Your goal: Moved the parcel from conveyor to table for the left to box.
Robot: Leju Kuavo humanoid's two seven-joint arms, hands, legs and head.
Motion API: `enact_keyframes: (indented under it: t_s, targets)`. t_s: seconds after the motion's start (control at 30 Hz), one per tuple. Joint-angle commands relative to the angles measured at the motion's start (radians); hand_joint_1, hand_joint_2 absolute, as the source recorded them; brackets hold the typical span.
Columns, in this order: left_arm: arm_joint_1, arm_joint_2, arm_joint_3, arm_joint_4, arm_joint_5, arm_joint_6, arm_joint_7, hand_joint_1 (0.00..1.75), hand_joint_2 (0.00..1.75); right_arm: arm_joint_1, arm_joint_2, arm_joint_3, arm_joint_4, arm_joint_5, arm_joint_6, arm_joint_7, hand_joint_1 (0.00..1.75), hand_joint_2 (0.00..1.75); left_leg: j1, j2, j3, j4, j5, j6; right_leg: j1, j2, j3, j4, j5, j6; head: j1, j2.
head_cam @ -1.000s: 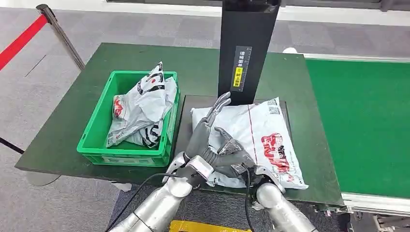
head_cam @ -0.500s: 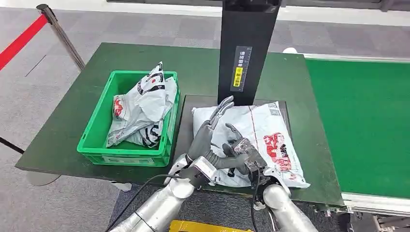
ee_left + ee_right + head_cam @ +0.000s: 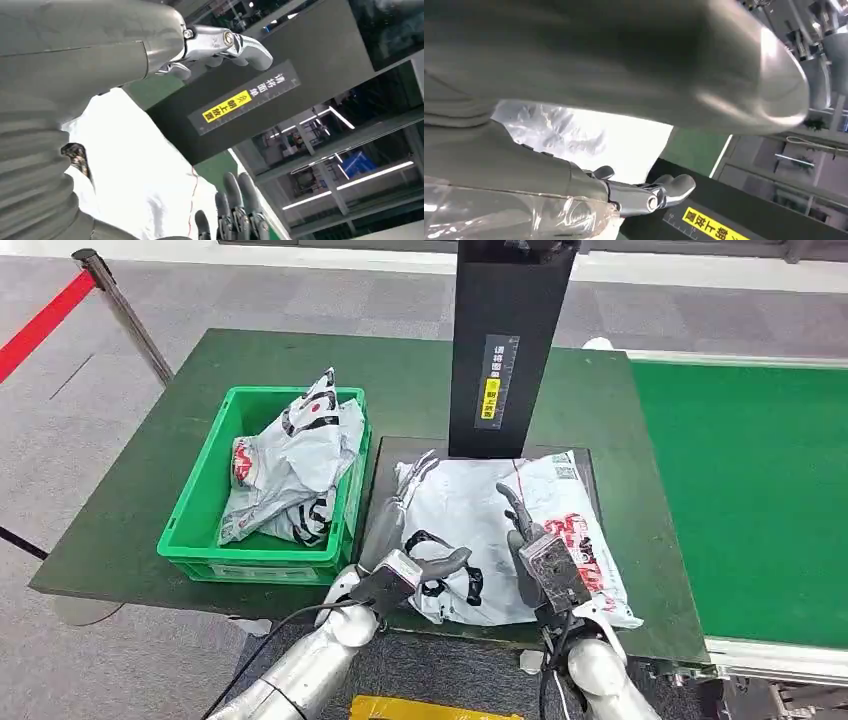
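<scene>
A white parcel [image 3: 480,510] with red and black print lies flat on a dark pad [image 3: 385,475] on the green table, in front of the black post. My left hand [image 3: 395,530] lies along the parcel's left edge with fingers stretched forward and its thumb spread over the plastic. My right hand [image 3: 530,545] is raised above the parcel's right half, fingers straight and pointing away from me. Neither hand grips the parcel. In the left wrist view the parcel [image 3: 140,175] spreads white beneath my left hand [image 3: 100,55]. The right wrist view shows the parcel [image 3: 589,130] close below my right hand [image 3: 624,60].
A green crate [image 3: 190,525] holding several white parcels stands left of the pad. The black post [image 3: 510,340] with a yellow label rises just behind the parcel. The green conveyor belt [image 3: 760,490] runs along the right. A red barrier strap [image 3: 40,325] hangs at far left.
My hands were bunched together over the parcel's near end; they have now parted. The left moved to the left edge, the right moved over the right half, both with fingers straightened.
</scene>
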Motion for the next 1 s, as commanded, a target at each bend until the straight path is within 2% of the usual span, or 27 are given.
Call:
enact_keyframes:
  t_s: [0.03, 0.1, 0.33, 0.5, 0.77, 0.87, 1.0]
  targets:
    - [-0.043, 0.041, 0.081, 0.089, -0.021, 0.023, 0.012, 0.0, 1.75, 0.023, -0.046, -0.097, 0.01, -0.045, -0.007, -0.022, 0.0, 0.0, 0.0, -0.001, 0.002, -0.001, 0.0, 0.0, 0.0, -0.001, 0.002, -0.001, 0.0, 0.0, 0.0, 0.0]
    - [-0.044, 0.052, 0.096, 0.096, -0.026, 0.027, 0.002, 0.0, 1.75, 0.044, -0.047, -0.107, 0.007, -0.067, 0.0, -0.038, 0.0, 0.0, 0.001, -0.001, 0.005, -0.003, 0.0, 0.0, 0.001, -0.001, 0.006, -0.004, 0.001, -0.001, 0.0, 0.0]
    - [-0.048, 0.082, 0.13, 0.103, -0.051, 0.041, -0.001, 0.0, 1.75, 0.067, -0.021, -0.161, -0.004, -0.071, 0.002, -0.049, 0.0, 0.0, 0.0, 0.0, 0.002, -0.001, 0.0, 0.0, 0.0, 0.0, 0.002, -0.001, 0.0, -0.001, 0.0, 0.0]
    - [-0.089, 0.085, 0.156, 0.173, -0.088, 0.018, 0.024, 0.0, 1.75, 0.122, -0.002, -0.335, -0.108, -0.134, -0.036, -0.088, 0.0, 0.0, 0.001, -0.001, 0.003, -0.001, 0.0, 0.0, 0.002, -0.002, 0.004, -0.002, 0.0, -0.001, 0.0, 0.0]
    - [-0.11, 0.047, 0.16, 0.339, -0.118, 0.019, 0.033, 0.0, 1.75, 0.187, 0.037, -0.591, -0.3, -0.275, 0.026, -0.108, 0.0, 0.0, 0.0, -0.004, 0.002, -0.001, 0.0, 0.0, 0.0, -0.005, 0.004, -0.002, -0.001, 0.0, 0.0, 0.0]
    - [-0.107, 0.028, 0.15, 0.39, -0.134, 0.024, 0.043, 0.0, 1.75, 0.195, 0.056, -0.643, -0.318, -0.288, 0.058, -0.113, 0.0, 0.0, 0.0, -0.004, 0.003, -0.002, 0.0, 0.0, 0.0, -0.005, 0.006, -0.003, -0.001, -0.001, 0.0, 0.0]
    - [-0.107, 0.026, 0.15, 0.398, -0.133, 0.029, 0.038, 0.0, 1.75, 0.197, 0.06, -0.647, -0.317, -0.287, 0.064, -0.115, 0.0, 0.0, 0.0, -0.002, 0.002, -0.001, 0.0, 0.0, 0.0, -0.003, 0.003, -0.002, -0.001, -0.001, 0.0, 0.0]
